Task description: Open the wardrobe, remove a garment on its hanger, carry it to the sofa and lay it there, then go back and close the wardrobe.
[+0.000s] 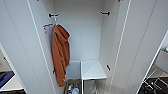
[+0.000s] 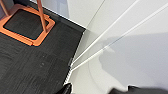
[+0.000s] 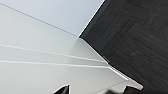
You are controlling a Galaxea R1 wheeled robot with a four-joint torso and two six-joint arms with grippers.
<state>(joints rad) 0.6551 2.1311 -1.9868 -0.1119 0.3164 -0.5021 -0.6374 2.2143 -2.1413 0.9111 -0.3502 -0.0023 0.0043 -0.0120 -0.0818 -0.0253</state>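
- In the head view we face the wardrobe [image 1: 140, 37] with both doors swung wide, the left door [image 1: 22, 45] and the right door [image 1: 142, 45] framing the white interior.
- A rust-orange hooded garment [image 1: 60, 53] hangs at the left side of the interior, just beside the left inner wall, its hood at the top and its hem reaching down close to the bottom of the cabinet.
- Above the hood we make out a thin pale hanger [image 1: 47, 25] with an orange tinge on one arm, and a dark bracket [image 1: 53, 15] higher up; a matching dark bracket [image 1: 105, 13] sits on the right inner wall.
- We cannot make out a white shirt anywhere inside the cabinet.
- A white shelf block [image 1: 92, 69] fills the lower right of the interior; left of it, at the bottom, some small colourful items [image 1: 72, 88] lie, too blurred to name.
- In the left wrist view we see dark carpet [image 2: 30, 65], an orange frame stand [image 2: 27, 25] on it, and white door panels [image 2: 130, 50] beside it.
- In the right wrist view we see white panels [image 3: 45, 57] meeting the dark carpet [image 3: 140, 37].
- Dark tips of the left gripper [image 2: 97, 88] and the right gripper [image 3: 96, 89] show at the picture edges; we cannot tell whether either is spread or pressed together, and nothing is seen between the tips.
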